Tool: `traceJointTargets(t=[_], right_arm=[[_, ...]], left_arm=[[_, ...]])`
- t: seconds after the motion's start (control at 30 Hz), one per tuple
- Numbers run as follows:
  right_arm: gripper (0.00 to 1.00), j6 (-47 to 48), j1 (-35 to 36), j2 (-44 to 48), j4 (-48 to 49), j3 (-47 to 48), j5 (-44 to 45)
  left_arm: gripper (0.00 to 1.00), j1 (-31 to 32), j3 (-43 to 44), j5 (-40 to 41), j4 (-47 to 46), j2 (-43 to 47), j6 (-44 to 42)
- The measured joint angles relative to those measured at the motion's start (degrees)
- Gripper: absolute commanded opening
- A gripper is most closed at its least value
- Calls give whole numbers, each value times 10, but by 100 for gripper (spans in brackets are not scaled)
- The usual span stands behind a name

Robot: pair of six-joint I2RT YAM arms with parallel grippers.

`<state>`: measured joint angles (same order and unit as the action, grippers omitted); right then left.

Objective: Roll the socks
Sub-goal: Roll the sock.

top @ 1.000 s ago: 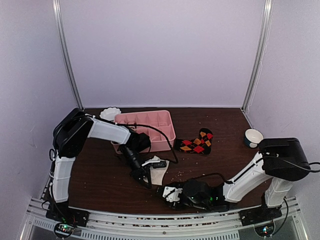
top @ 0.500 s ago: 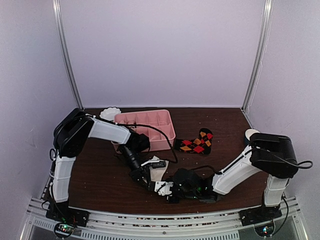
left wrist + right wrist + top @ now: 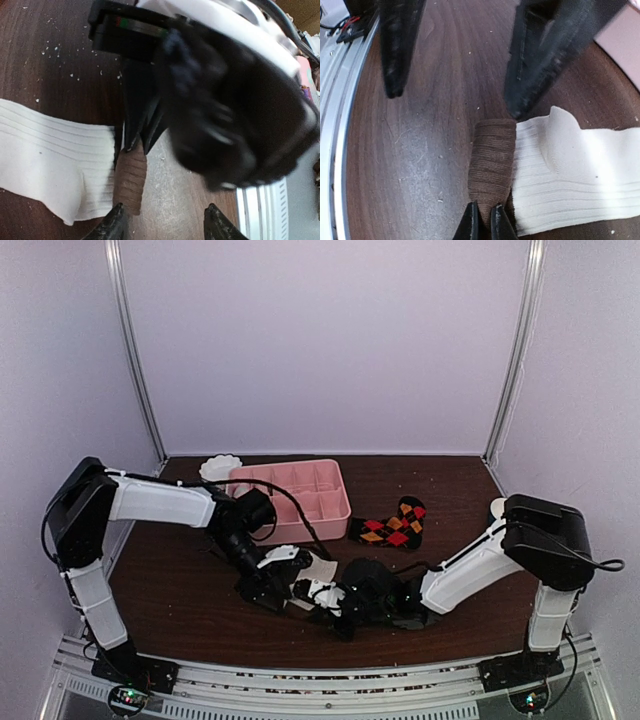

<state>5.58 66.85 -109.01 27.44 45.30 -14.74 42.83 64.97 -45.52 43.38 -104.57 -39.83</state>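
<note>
A cream-white sock (image 3: pixel 575 165) lies flat on the dark table, its brown end (image 3: pixel 492 160) rolled into a short tube. My right gripper (image 3: pixel 484 223) is shut on the near tip of that brown roll. My left gripper (image 3: pixel 167 227) faces it from the other side, open, one finger (image 3: pixel 112 227) beside the brown end (image 3: pixel 130 175) and nothing held. From above, the two grippers (image 3: pixel 270 590) (image 3: pixel 312 602) meet at the sock (image 3: pixel 322 567) near the front edge. A black argyle sock (image 3: pixel 393 525) lies apart, to the right of the tray.
A pink compartment tray (image 3: pixel 290 498) stands behind the left arm, with a small white scalloped dish (image 3: pixel 220 466) at its back left. A small cup (image 3: pixel 497 508) is partly hidden behind the right arm. The metal rail (image 3: pixel 320 680) runs along the near edge.
My left gripper has opened and let go of the sock's rolled end. My right gripper moved left and shut on the brown roll. The left arm's upper part swung left.
</note>
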Motion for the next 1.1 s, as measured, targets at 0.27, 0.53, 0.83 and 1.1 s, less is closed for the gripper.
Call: traceJointTargets(t=[0.27, 0.53, 0.83, 1.1], right_arm=[[0, -181, -39, -36, 29, 17, -100], [0, -317, -89, -74, 56, 37, -216], [0, -385, -110, -94, 65, 46, -271], [0, -403, -113, -97, 71, 42, -276]], left_arm=[[47, 3, -94, 31, -103, 92, -4], [45, 45, -133, 102, -160, 92, -31], [42, 82, -134, 189, -211, 78, -52], [24, 88, -120, 224, -218, 52, -76]])
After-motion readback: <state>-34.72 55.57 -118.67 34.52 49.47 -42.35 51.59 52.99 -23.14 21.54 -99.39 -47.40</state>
